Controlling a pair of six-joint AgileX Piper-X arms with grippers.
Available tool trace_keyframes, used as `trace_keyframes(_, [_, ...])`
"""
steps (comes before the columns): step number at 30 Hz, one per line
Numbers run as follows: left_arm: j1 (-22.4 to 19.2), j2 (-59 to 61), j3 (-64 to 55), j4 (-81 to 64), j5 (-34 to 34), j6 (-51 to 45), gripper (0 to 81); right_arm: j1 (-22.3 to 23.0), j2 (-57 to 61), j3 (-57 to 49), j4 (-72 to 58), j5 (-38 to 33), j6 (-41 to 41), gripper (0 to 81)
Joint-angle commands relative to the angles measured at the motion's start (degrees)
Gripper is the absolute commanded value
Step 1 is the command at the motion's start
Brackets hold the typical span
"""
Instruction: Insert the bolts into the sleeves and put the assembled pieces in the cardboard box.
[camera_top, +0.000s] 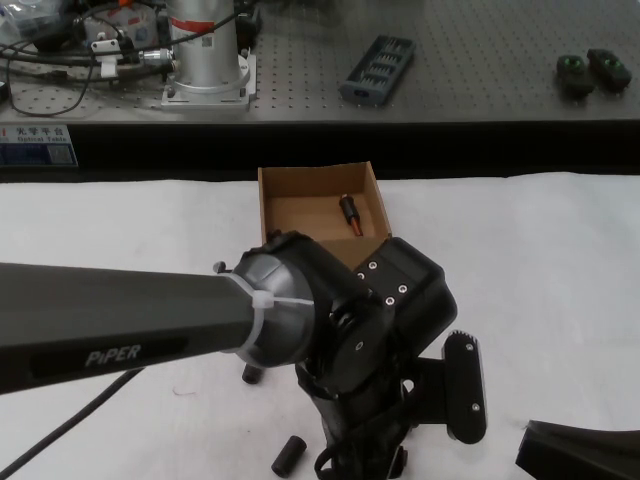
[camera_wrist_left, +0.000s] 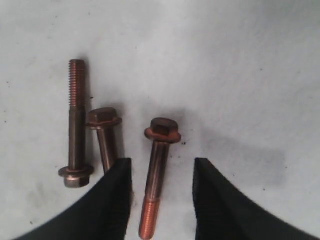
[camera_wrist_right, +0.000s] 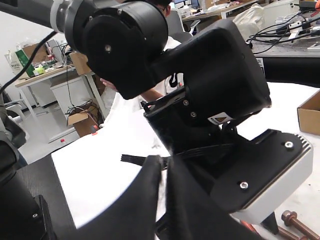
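The left gripper (camera_wrist_left: 162, 200) hangs with its fingers apart around the shank of one copper bolt (camera_wrist_left: 159, 165) on the white cloth (camera_wrist_left: 240, 75). The risk, I think, is the neighbour bolt (camera_wrist_left: 105, 135). It lies just beside one finger, which may push it when closing.

I count three bolts, the third (camera_wrist_left: 76, 130) further aside. There is a loose black sleeve (camera_top: 290, 455) on the cloth and one assembled piece (camera_top: 350, 213) in the cardboard box (camera_top: 315, 180). The right gripper (camera_wrist_right: 165, 170) is closed and empty.

The cardboard box (camera_top: 300, 180) sits on the cloth (camera_top: 560, 260), behind the left arm (camera_top: 120, 320) — an assembled piece (camera_top: 350, 213) lies inside it. A sleeve (camera_top: 289, 456) lies on the cloth nearer the camera. One bolt (camera_wrist_left: 157, 170) lies between the spread fingers of the left gripper (camera_wrist_left: 162, 200) — two other bolts (camera_wrist_left: 76, 125) lie just beside it.
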Motion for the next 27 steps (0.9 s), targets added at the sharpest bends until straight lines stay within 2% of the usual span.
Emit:
trace_keyframes(1, [0.0, -0.8, -0.2, 0.0, 0.1, -1.0, 29.5, 0.0, -0.5, -0.7, 0.0, 0.5, 0.1, 5.4])
trace_keyframes(15, [0.2, 0.6, -0.2, -4.1, 1.8, -0.9, 29.3, 0.0, -0.5, -0.7, 0.6, 0.0, 0.1, 5.4])
trace_keyframes(27, [2.5, 1.0, -0.2, -3.8, 3.7, -1.0, 29.3, 0.0, -0.5, -0.7, 0.6, 0.0, 0.1, 5.4])
